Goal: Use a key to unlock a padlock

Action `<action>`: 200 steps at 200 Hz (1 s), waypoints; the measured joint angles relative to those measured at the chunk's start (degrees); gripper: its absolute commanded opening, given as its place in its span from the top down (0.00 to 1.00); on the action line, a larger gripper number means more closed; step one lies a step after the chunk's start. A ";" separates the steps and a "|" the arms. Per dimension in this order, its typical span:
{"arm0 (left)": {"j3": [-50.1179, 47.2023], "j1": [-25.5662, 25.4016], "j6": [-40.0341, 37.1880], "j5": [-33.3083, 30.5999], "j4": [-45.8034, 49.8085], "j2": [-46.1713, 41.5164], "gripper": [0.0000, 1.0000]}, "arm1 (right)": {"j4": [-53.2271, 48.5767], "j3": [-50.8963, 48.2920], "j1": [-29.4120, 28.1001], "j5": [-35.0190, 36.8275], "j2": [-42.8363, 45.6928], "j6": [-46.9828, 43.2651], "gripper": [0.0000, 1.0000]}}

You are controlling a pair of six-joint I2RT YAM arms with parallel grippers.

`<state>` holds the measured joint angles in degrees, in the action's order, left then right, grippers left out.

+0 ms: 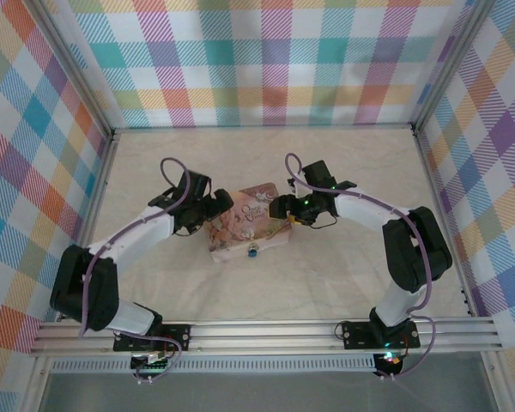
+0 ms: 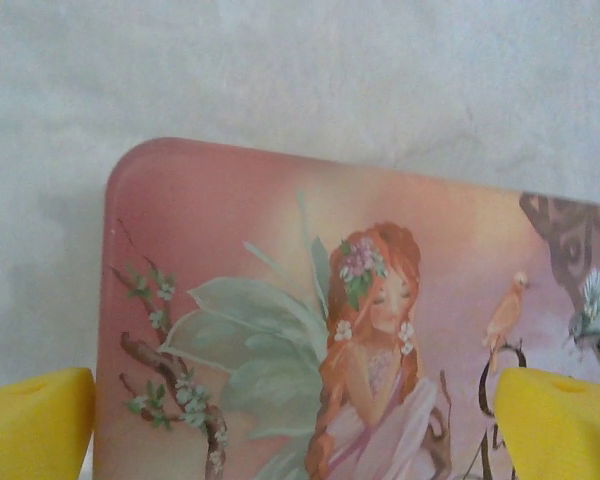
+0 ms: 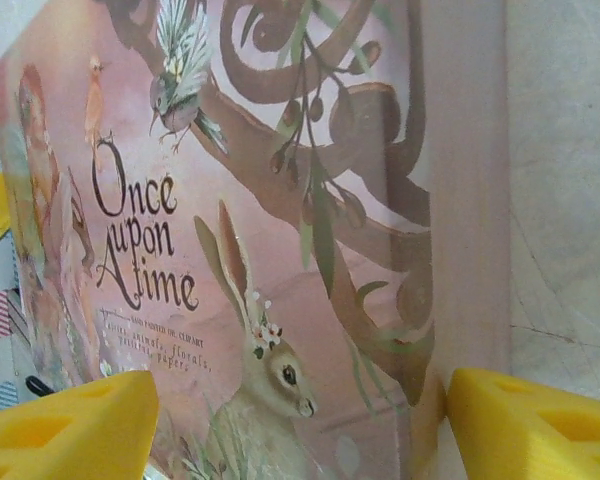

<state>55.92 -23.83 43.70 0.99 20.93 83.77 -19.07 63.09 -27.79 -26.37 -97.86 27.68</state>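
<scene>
A: How far along, judging from overhead?
B: Barely begun, at a guess. Spot the padlock [image 1: 252,251] tight against the six o'clock edge of the pink tin [image 1: 245,225], in the middle of the table [image 1: 352,163]. Cannot tell the key apart at this size, nor read whether locked. Find no finger on the padlock.
A: Leaving what to do?
B: Nearly everything, probably: taking up the key, seating it, turning it, springing the padlock.
A: And the grippers?
B: Place the left gripper [image 1: 216,206] at the tin's ten o'clock and the right gripper [image 1: 283,209] at its two o'clock, both well apart from the padlock.
A: Gain anything from the wrist cameras?
B: Yes, the finger spread, too small to judge from above. From the left wrist, see yellow fingertips [image 2: 35,425] at eight and four o'clock of the frame, spread wide, released, grasping nothing, poised over the fairy corner of the lid [image 2: 240,210]. From the right wrist, see fingertips [image 3: 540,420] at seven and five o'clock, flanking the tin near the hare and the "Once upon a time" lettering. Cannot tell whether pressing the tin's sides or merely straddling them.
A: And in return from overhead?
B: Gives the padlock's place on the tin's six o'clock edge and the lie of both arms around it; blurs the lid art into pink.
</scene>
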 measured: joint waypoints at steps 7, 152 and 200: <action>1.03 0.39 -0.55 0.00 -0.87 1.44 0.00 | -0.02 0.13 -0.04 0.46 0.00 0.37 0.23; 11.34 2.49 -5.68 0.02 -4.17 11.76 0.00 | -2.14 6.69 -0.26 7.69 -4.20 3.39 0.19; 9.53 4.46 -5.92 1.68 -3.58 10.29 0.00 | -4.24 6.78 -1.07 9.25 -3.93 3.34 0.18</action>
<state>65.45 -19.38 37.78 2.68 17.34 94.06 -23.31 69.87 -28.86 -17.12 -101.80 31.03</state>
